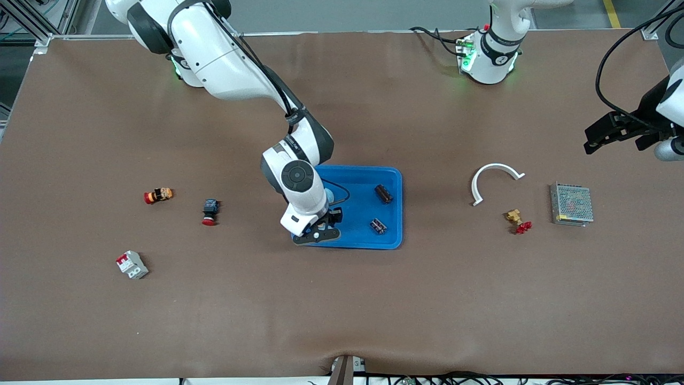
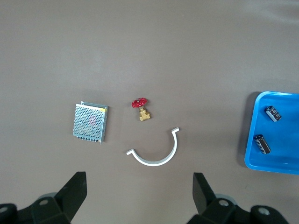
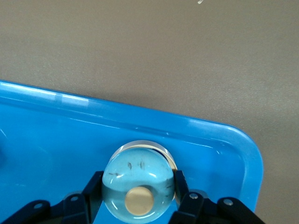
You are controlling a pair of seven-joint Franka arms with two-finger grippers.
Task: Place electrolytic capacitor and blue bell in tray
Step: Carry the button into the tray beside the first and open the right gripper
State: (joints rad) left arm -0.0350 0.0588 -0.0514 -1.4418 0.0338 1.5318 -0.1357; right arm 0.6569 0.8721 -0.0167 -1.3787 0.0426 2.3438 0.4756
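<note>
The bright-blue tray (image 1: 398, 214) lies mid-table and holds two dark electrolytic capacitors (image 1: 383, 193) (image 1: 378, 226). My right gripper (image 1: 328, 214) is down over the tray's end toward the right arm. In the right wrist view the gripper (image 3: 138, 183) is shut on the blue bell (image 3: 138, 170), a pale-blue dome with a beige button, held low inside the tray (image 3: 56, 135) near a corner. My left gripper (image 1: 593, 140) waits open and empty in the air at the left arm's end. Its wrist view (image 2: 139, 179) shows the tray (image 2: 280, 163) and both capacitors (image 2: 273, 113) (image 2: 262, 143).
Toward the left arm's end lie a white curved clip (image 1: 494, 179), a brass valve with a red handle (image 1: 518, 220) and a metal mesh box (image 1: 572, 204). Toward the right arm's end lie a red-capped button (image 1: 209, 212), an orange and red part (image 1: 158, 195) and a white breaker (image 1: 132, 264).
</note>
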